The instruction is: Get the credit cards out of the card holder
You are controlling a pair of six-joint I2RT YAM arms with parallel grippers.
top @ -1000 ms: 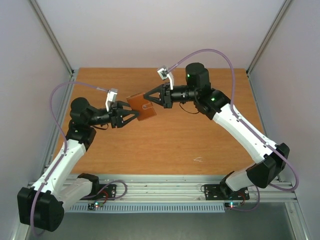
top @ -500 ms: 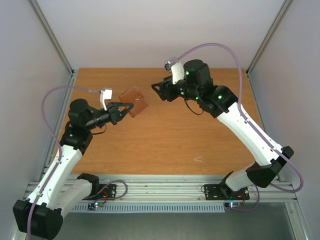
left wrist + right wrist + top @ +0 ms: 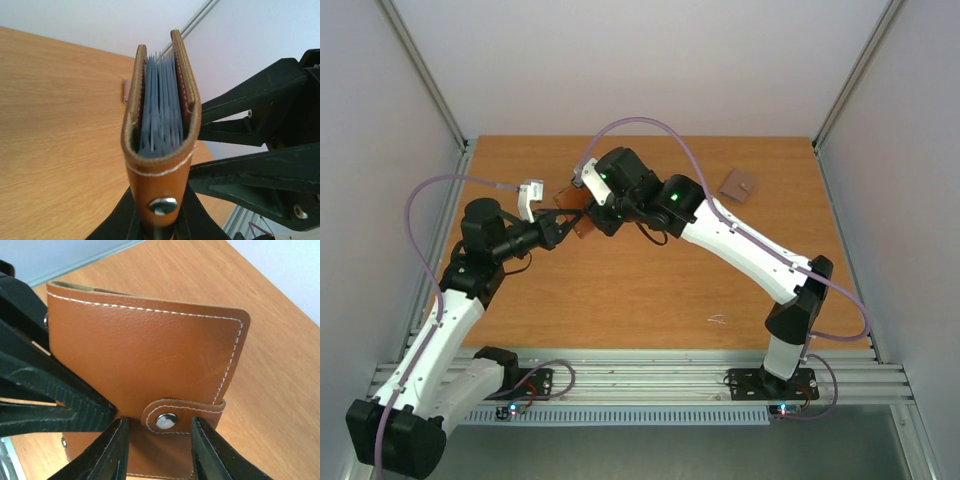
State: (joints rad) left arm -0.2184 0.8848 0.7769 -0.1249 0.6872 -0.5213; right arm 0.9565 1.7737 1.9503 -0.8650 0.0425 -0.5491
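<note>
Clamping card holder (image 3: 145, 355), left pincer (image 3: 562, 224), right pincer (image 3: 157, 440) parted, wallet (image 3: 738, 184) far right.

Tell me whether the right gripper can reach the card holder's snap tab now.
Probably yes: the left gripper holds the card holder off the table, and the snap tab sits right at the open right gripper, nothing between.

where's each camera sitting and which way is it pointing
Top: fixed above and behind the arm bases, looking down at the table; left arm and right arm both show.
Left wrist: on the left arm, looking past the left claw, at the bottom, into the open edge of the card holder.
Right wrist: on the right arm, facing the card holder's flat side and snap; right claw at the bottom.
Shared: each wrist view shows the card holder and the other claw.
</note>
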